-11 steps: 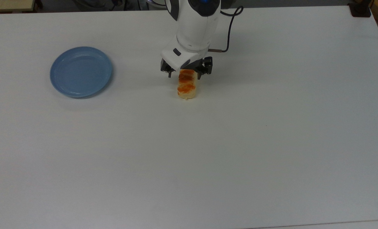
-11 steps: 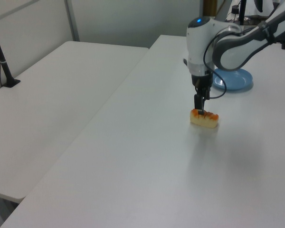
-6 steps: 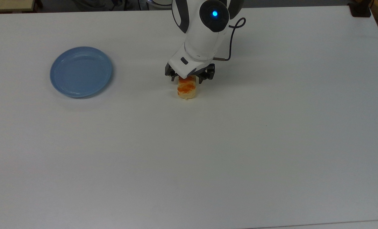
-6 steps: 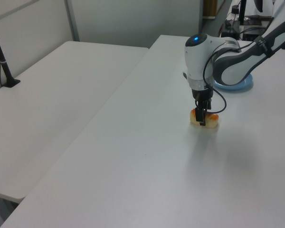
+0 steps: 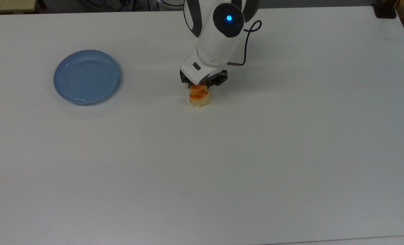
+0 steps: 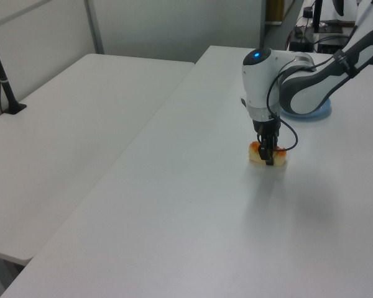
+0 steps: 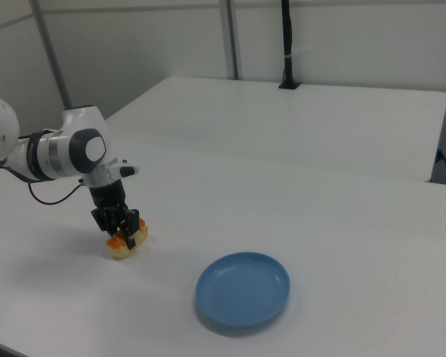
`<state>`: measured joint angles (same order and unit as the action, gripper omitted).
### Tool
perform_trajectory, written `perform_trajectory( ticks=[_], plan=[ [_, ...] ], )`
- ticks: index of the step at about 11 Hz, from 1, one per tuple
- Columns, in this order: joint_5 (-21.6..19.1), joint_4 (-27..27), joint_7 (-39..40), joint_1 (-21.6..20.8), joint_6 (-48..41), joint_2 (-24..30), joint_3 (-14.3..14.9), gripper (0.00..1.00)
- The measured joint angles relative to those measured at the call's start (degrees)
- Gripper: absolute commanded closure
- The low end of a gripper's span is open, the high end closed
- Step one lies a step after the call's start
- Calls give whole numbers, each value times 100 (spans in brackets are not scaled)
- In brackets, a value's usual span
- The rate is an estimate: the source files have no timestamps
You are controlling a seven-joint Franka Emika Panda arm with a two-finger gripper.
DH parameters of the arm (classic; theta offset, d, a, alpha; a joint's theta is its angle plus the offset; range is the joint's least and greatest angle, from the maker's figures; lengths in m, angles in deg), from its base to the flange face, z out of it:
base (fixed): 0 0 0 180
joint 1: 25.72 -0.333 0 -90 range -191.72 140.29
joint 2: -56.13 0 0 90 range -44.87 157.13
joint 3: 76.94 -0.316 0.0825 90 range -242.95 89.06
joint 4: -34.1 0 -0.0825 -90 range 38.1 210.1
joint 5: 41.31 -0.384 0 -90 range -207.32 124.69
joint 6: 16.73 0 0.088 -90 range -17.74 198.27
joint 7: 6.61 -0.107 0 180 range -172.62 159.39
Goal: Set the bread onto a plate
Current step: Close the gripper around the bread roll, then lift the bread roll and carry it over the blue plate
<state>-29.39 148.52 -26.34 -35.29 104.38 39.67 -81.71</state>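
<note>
Top view: one bread (image 5: 199, 96), one plate (image 5: 86, 76), one gripper (image 5: 202, 82) on a white table (image 5: 222, 163).
Bread is a small pale-yellow loaf w/ orange-brown glazed top, lying on table mid-way, well apart from light-blue round plate at the top view's left. Gripper's fingers straddle the loaf's middle, down at its sides; can't tell if clamped yet.

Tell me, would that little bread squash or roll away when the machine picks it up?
The bread looks soft and light, so it may dent under a firm squeeze. It lies flat on the table, oblong rather than round, so it probably won't roll. The end effector straddles its middle, which should limit tipping.
</note>
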Motion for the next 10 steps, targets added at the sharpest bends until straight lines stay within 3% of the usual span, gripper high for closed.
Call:
perform_trajectory(
  ticks=[7,10],
  plan=[
    [24,-22,-2,-9,0,73,0,84],
    [25,-116,46,52,-211,440,58,84]
  ],
)
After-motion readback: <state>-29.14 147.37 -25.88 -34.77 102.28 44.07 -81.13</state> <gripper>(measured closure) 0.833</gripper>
